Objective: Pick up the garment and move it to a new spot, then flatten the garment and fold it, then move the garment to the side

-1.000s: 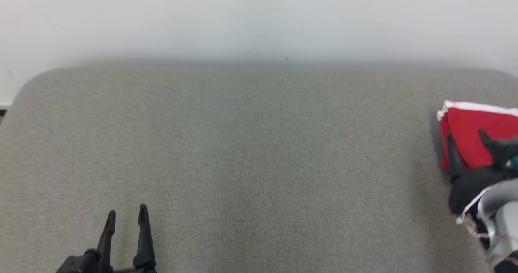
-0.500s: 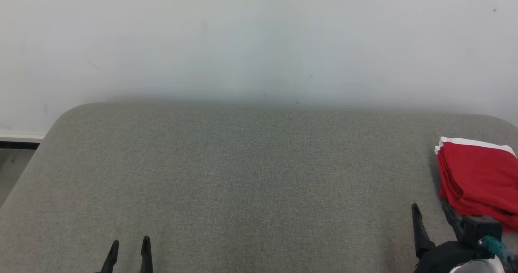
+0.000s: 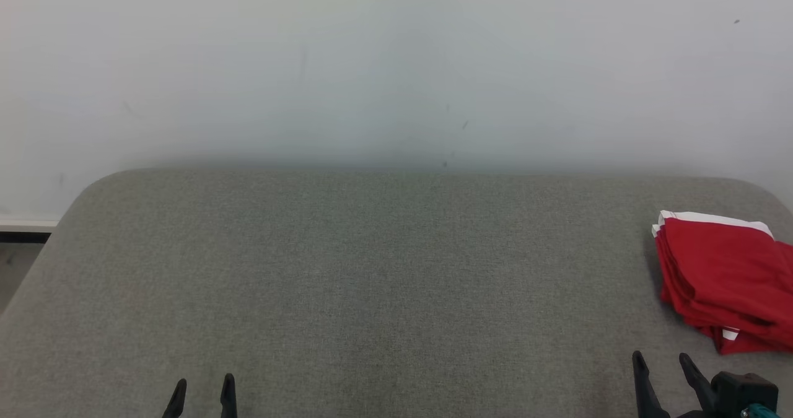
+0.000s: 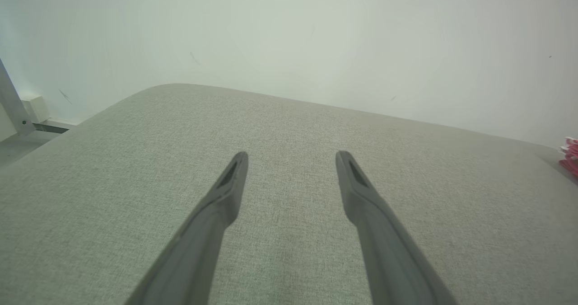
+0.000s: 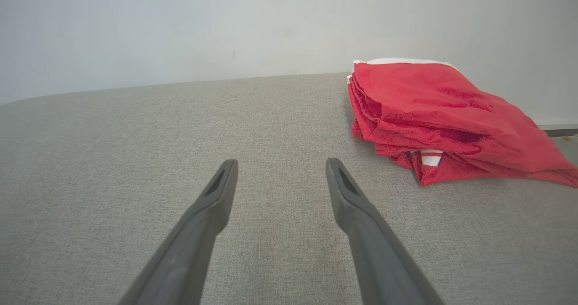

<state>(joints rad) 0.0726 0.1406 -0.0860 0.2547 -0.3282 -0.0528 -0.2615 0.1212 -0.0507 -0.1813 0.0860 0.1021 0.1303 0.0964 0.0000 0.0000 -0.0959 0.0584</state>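
Note:
The garment (image 3: 722,275) is red with white trim, folded into a compact stack at the far right of the grey fabric surface (image 3: 384,269). From the right wrist it appears as a layered red stack, the garment (image 5: 433,115) lying ahead and to the right of the fingers. My right gripper (image 3: 661,364) stands open at the lower right, a short way in front of the garment and apart from it; the right gripper (image 5: 280,169) holds nothing. My left gripper (image 3: 203,386) is open at the lower left, and the left gripper (image 4: 291,158) hovers over bare fabric.
A pale wall (image 3: 396,65) rises directly behind the surface. The surface's rounded left corner (image 3: 93,189) drops to a strip of floor and baseboard (image 3: 25,229). A sliver of the red garment (image 4: 570,153) shows at the right edge of the left wrist view.
My right gripper has drawn back off the garment toward the near edge, leaving it folded at the right. The head camera has tilted up, so more wall shows.

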